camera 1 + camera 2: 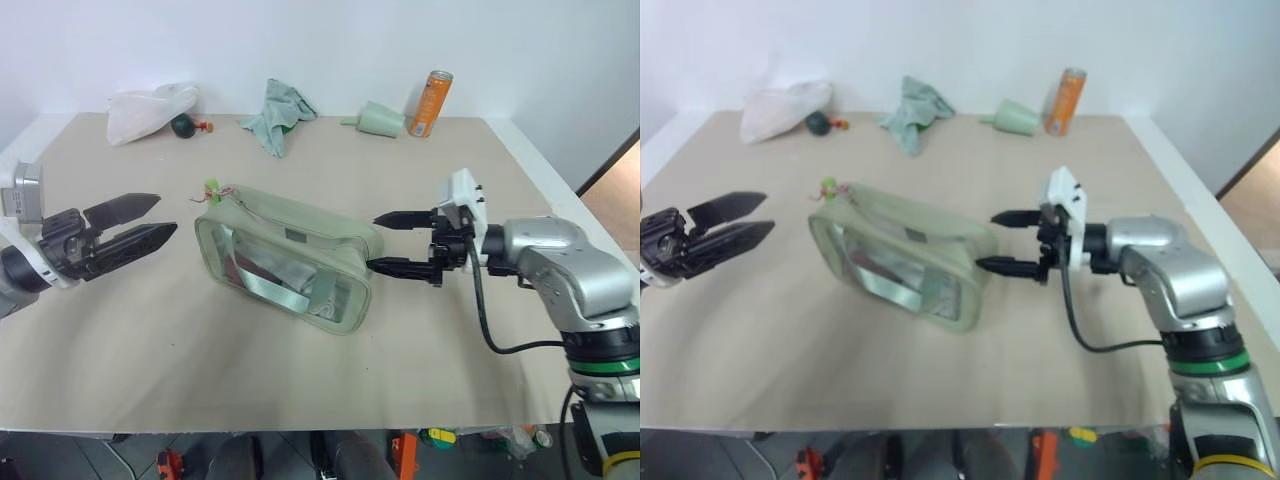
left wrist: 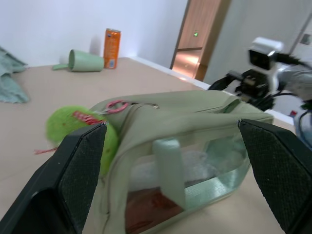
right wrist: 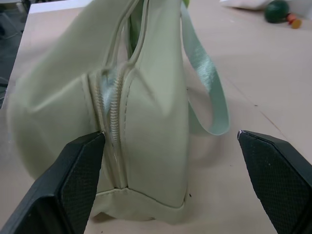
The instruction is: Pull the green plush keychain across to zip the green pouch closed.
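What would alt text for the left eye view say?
A pale sage-green soft pouch with a clear front panel lies on a beige table between two open black two-fingered tools, left and right. A lime-green fuzzy keychain sits at its left end.

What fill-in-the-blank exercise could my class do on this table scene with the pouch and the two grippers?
1. The green plush keychain hangs at the end of the green pouch nearer the ____ gripper.
2. Both the left gripper and the right gripper have their fingers ____.
3. The tall can at the far edge of the table is coloured ____.
4. The pouch's front panel is made of clear ____.

Missing words: left; open; orange; plastic
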You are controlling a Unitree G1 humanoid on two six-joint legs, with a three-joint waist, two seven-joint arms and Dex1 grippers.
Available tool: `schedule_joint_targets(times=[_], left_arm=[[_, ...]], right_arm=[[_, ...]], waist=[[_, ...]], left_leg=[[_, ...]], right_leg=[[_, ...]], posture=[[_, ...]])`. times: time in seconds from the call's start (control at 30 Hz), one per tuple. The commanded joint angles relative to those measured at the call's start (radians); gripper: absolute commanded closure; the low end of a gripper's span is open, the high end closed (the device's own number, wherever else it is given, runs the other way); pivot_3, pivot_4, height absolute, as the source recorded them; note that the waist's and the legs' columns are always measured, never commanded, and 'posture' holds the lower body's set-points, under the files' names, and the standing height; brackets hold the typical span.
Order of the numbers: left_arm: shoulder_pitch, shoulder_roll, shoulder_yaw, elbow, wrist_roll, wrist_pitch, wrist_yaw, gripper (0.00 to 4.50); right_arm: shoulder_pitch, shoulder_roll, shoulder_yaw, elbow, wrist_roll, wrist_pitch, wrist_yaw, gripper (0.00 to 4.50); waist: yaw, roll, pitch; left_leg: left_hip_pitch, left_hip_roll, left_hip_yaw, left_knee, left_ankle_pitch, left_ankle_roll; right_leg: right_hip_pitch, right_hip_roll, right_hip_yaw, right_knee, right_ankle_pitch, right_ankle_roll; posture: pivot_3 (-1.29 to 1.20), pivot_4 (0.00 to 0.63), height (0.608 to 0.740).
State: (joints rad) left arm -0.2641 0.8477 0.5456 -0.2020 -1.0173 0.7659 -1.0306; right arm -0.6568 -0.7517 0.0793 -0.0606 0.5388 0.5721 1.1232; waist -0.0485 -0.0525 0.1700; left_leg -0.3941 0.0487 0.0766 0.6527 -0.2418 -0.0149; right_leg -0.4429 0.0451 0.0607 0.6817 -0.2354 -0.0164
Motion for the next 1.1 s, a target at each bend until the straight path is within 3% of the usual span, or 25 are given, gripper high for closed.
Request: schedule_joint_targets(times=[0.03,0.27,0.43,0.73,1.1], left_arm=[[0.009,-0.003,0.022,-0.044,-0.034,-0.005,0.014,0.00],[0.039,-0.021,0.036,-0.063,-0.047,-0.018,0.051,0.00],[0.050,-0.030,0.041,-0.052,-0.050,-0.024,0.068,0.00],[0.017,-0.058,0.045,0.065,-0.056,-0.021,0.111,0.00],[-0.016,-0.051,0.037,0.114,-0.057,-0.008,0.120,0.00]], right_arm=[[-0.059,0.044,0.015,0.071,-0.048,-0.068,0.018,0.53],[-0.060,0.070,0.013,0.148,-0.068,-0.136,0.102,3.01],[-0.064,0.049,-0.009,0.157,-0.062,-0.142,0.151,4.49],[-0.151,-0.028,-0.045,0.261,-0.102,-0.299,0.279,4.49],[-0.258,-0.023,-0.010,0.334,-0.112,-0.379,0.462,4.49]], waist=[[0.000,0.000,0.000],[0.002,0.000,0.000],[0.002,0.000,0.000],[0.003,0.000,0.000],[0.002,0.001,0.001]], left_leg=[[0.000,0.000,0.000,0.000,0.000,0.000],[0.000,0.000,0.000,0.000,0.000,0.000],[0.000,0.000,-0.001,0.001,0.000,0.000],[0.000,0.000,0.000,0.001,0.000,0.000],[0.000,0.001,-0.001,0.001,0.000,0.000]], right_leg=[[0.000,0.000,0.000,0.000,0.000,0.000],[0.000,0.000,0.000,0.000,0.000,0.000],[0.000,0.000,-0.001,0.000,0.000,0.000],[0.000,0.000,-0.001,0.000,0.000,0.000],[0.000,0.000,-0.001,0.001,0.000,-0.002]], posture=[[0.00,0.150,0.740],[0.00,0.150,0.740],[0.00,0.150,0.740],[0.00,0.150,0.740],[0.00,0.150,0.740]])
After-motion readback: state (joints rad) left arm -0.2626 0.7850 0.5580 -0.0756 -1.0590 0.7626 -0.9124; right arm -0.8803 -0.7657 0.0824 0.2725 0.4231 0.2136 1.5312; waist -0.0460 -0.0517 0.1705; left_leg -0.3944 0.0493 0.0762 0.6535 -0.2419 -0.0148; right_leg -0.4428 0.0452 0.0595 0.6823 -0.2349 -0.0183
